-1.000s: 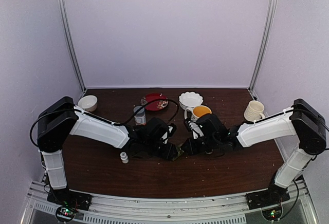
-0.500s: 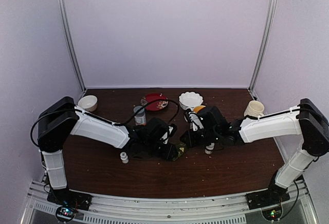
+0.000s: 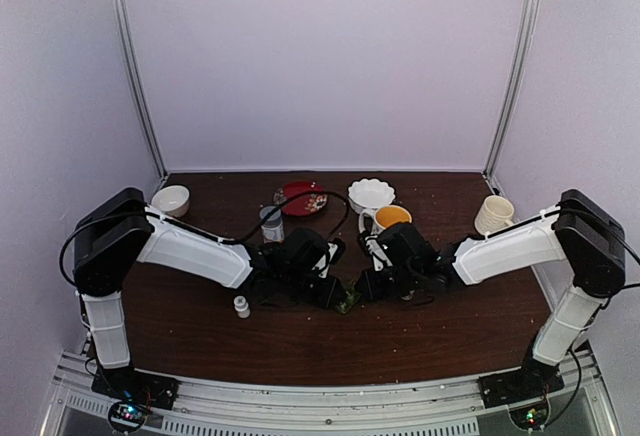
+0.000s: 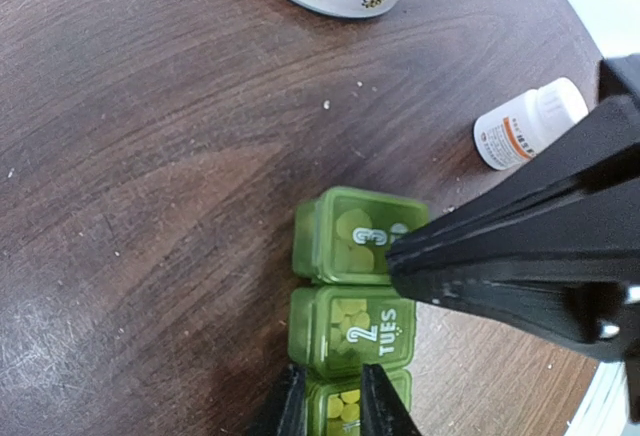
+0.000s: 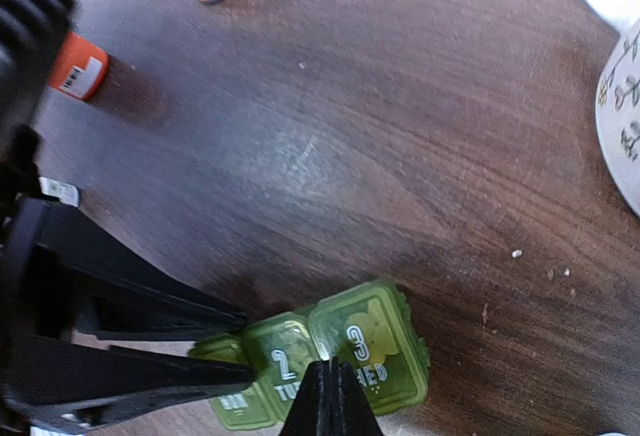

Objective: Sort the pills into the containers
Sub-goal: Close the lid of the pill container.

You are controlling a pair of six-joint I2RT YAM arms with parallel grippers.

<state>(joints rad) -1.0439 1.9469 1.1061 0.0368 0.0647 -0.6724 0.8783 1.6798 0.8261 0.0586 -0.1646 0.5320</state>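
The green pill box (image 4: 350,301) lies on the dark table with its lids down; the numbers 3 and 2 show on them. Round pale pills (image 4: 352,236) show through the lids. My left gripper (image 4: 332,404) is over the end compartment, its jaws a narrow gap apart, with the hinge side of that lid between them. My right gripper (image 5: 331,396) is shut, its tip resting at the lid marked 3 (image 5: 372,346). In the top view the two grippers meet at the pill box (image 3: 347,302). From the left wrist, the right gripper's fingers (image 4: 500,256) cross over compartment 3.
A flowered mug (image 3: 390,218) with an orange inside stands just behind the right gripper. A white bottle (image 3: 241,306) and a second (image 4: 530,121) flank the box. At the back stand a scalloped white bowl (image 3: 371,194), a red plate (image 3: 301,198), a small bowl (image 3: 171,200) and a cream mug (image 3: 494,215). White specks (image 5: 516,253) dot the table.
The right gripper drew back toward the mug, then returned to the pill box. The left arm stayed put while its jaws narrowed.
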